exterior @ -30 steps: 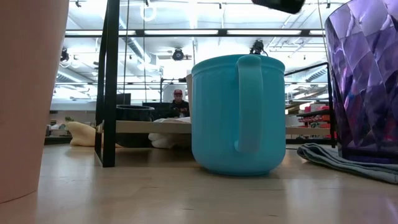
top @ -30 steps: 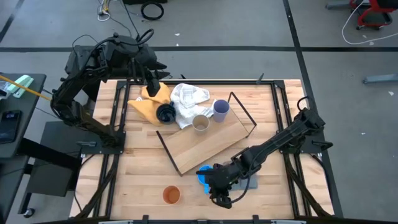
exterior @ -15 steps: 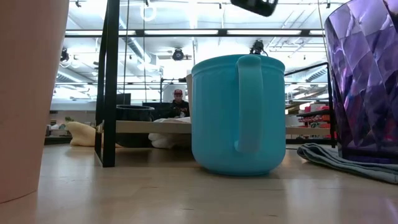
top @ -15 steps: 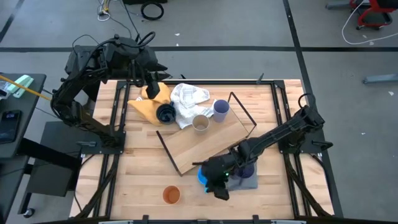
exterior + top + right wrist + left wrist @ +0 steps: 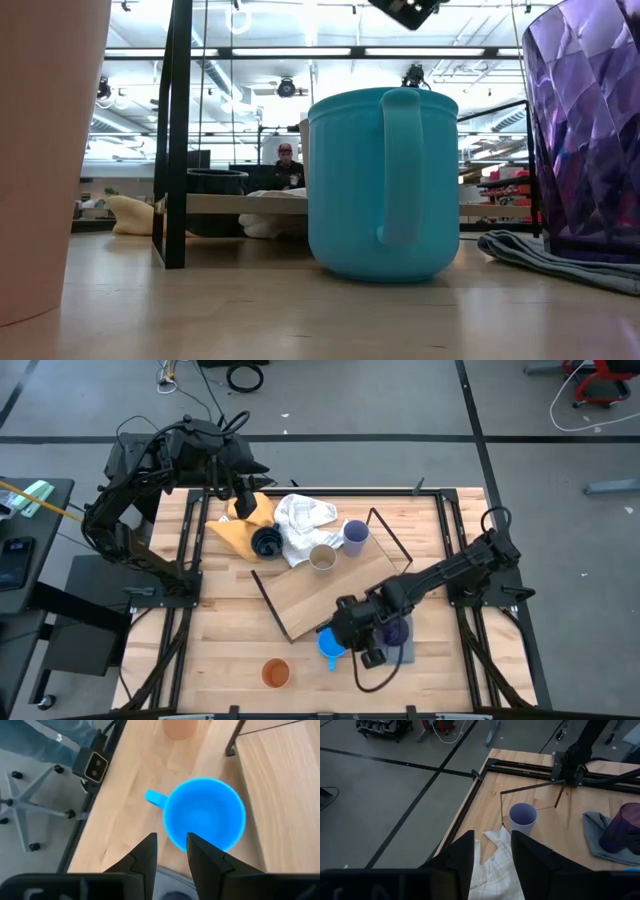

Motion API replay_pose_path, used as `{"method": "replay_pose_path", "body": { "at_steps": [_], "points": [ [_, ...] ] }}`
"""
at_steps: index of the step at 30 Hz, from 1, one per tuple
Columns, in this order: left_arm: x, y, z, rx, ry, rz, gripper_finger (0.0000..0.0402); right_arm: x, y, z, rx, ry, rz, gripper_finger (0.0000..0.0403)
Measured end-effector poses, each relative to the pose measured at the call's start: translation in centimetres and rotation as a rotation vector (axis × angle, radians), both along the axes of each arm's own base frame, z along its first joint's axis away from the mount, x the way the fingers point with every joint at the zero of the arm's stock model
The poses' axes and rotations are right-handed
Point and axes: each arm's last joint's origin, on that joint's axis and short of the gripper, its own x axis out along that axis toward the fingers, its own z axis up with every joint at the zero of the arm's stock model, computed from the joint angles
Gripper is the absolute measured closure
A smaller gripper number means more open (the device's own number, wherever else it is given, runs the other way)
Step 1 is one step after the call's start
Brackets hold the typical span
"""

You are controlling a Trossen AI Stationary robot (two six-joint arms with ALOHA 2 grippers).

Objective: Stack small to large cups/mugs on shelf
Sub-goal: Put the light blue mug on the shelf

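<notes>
Tabletop (image 5: 230, 650), slatted wood, seen from above. Shelf (image 5: 320, 595): a light board in black wire frame, lying askew at centre. It carries the beige cup (image 5: 322, 559) and lavender cup (image 5: 355, 535) at its 12 o'clock end; the dark navy mug (image 5: 266, 542) sits at its 10 o'clock corner, beside the white cloth (image 5: 302, 520).

Right gripper (image 5: 362, 643): over the last second it has swung from 6 o'clock of the bright blue mug (image 5: 331, 645) across to its 3 o'clock side. It hovers above the rim, fingers (image 5: 146, 855) parted, holding nothing. The mug stands untouched just off the shelf's 6 o'clock edge. Purple cup (image 5: 619, 827) just beyond, on the grey cloth (image 5: 594, 827).

Judgement: a grasp is being lined up; no stacking has begun.

Left gripper (image 5: 490, 857): waiting at 11 o'clock, parted, empty. Orange cup (image 5: 275, 674): alone at 7 o'clock.
</notes>
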Motion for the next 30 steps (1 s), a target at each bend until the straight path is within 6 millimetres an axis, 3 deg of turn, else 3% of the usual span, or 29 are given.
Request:
{"method": "replay_pose_path", "body": {
  "at_steps": [4,14,30],
  "points": [
    [0.0,0.0,0.0,0.002,0.0,0.004,0.0259,0.5,-0.6,-0.7,0.0,0.021,0.058,0.0291],
    [0.0,0.1,0.0,0.011,0.002,0.02,0.0266,1.9,0.1,-4.0,-0.021,0.061,0.229,0.0291],
    [0.0,0.1,0.0,0.011,-0.001,0.024,0.0268,3.1,0.6,-6.8,-0.038,0.076,0.292,0.0291]
  ]
}}
